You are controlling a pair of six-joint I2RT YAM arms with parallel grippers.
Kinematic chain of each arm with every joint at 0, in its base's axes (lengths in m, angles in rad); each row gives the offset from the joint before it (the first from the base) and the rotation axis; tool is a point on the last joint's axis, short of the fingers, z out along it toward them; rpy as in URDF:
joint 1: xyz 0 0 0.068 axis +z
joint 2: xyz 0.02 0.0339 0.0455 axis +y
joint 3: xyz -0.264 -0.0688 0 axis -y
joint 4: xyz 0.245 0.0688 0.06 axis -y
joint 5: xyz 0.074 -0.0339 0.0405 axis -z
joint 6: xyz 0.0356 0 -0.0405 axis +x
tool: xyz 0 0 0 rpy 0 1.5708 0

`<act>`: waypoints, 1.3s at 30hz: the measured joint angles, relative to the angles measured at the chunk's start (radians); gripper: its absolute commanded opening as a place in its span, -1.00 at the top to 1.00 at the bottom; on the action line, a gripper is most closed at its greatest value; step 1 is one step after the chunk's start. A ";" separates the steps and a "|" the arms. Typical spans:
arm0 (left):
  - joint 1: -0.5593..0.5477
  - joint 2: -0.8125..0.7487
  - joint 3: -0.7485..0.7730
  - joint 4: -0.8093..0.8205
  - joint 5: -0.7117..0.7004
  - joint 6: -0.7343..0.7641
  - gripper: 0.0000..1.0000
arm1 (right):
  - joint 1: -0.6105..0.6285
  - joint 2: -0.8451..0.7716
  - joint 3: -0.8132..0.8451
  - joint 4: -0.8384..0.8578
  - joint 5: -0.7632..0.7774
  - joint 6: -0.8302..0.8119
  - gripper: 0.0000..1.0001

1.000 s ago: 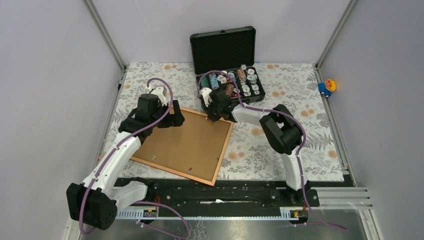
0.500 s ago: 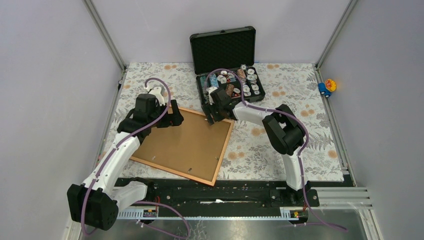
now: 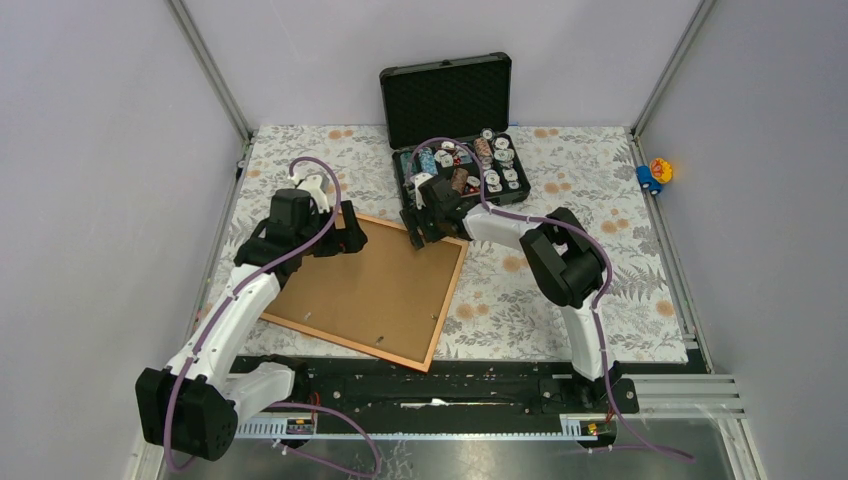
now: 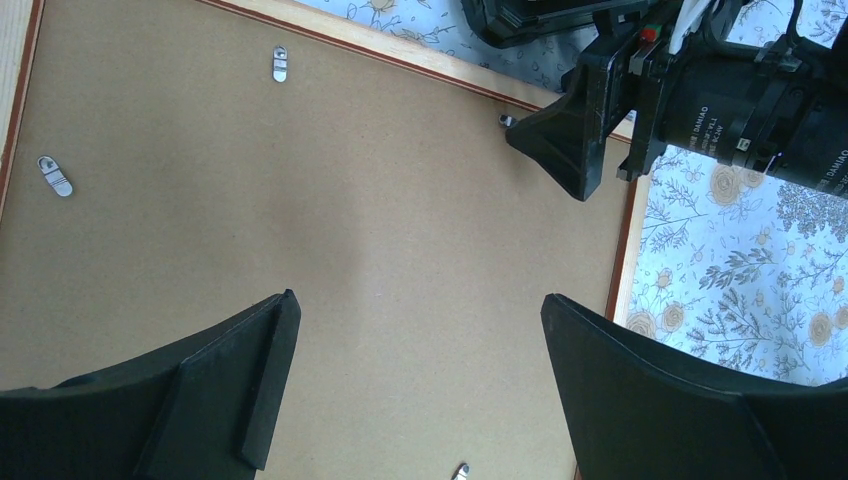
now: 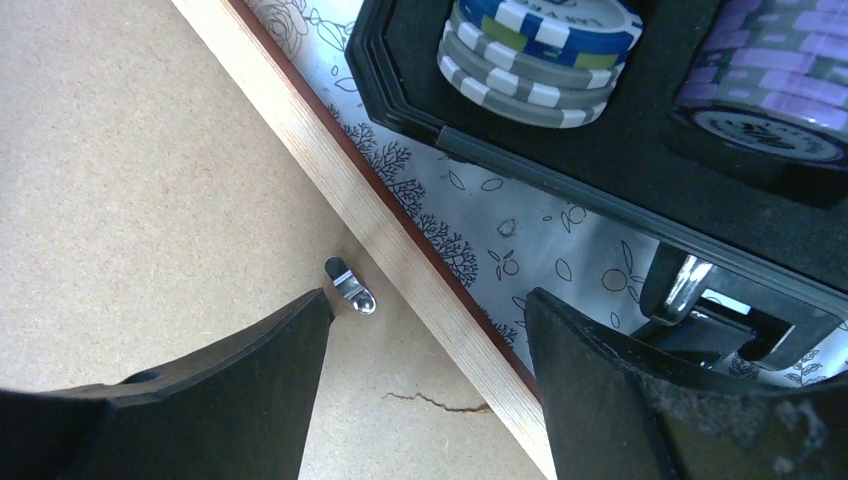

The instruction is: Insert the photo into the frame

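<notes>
The orange-brown wooden frame (image 3: 441, 315) lies face down on the table with the brown cardboard backing board (image 3: 370, 285) in it. The photo is hidden. My left gripper (image 3: 347, 232) is open above the board's far left part, jaws wide over bare board (image 4: 420, 250). My right gripper (image 3: 425, 232) is open at the frame's far corner, its fingers straddling the frame's far rail (image 5: 400, 260) beside a small metal clip (image 5: 350, 285). A short crack (image 5: 435, 402) runs in the board at that rail.
An open black hard case of chips (image 3: 460, 165) stands just beyond the frame's far corner, close to my right gripper; its rim (image 5: 560, 175) and latch (image 5: 690, 290) show in the right wrist view. More metal clips (image 4: 280, 64) dot the board. A small toy (image 3: 655, 172) sits at the right wall.
My right gripper has shifted slightly left and nearer over the frame's far corner. My left gripper has stayed in place over the frame's far left part. The frame has not moved.
</notes>
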 measured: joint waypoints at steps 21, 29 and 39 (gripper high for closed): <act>0.013 0.000 -0.001 0.000 0.019 0.000 -0.97 | 0.037 0.027 0.052 0.052 0.126 0.014 1.00; 0.037 0.000 -0.002 0.013 0.044 -0.004 -0.97 | 0.034 0.049 0.060 0.022 0.194 0.103 0.13; 0.124 0.034 -0.016 0.043 0.114 -0.009 -0.97 | 0.034 -0.025 0.053 -0.069 0.105 0.102 -0.49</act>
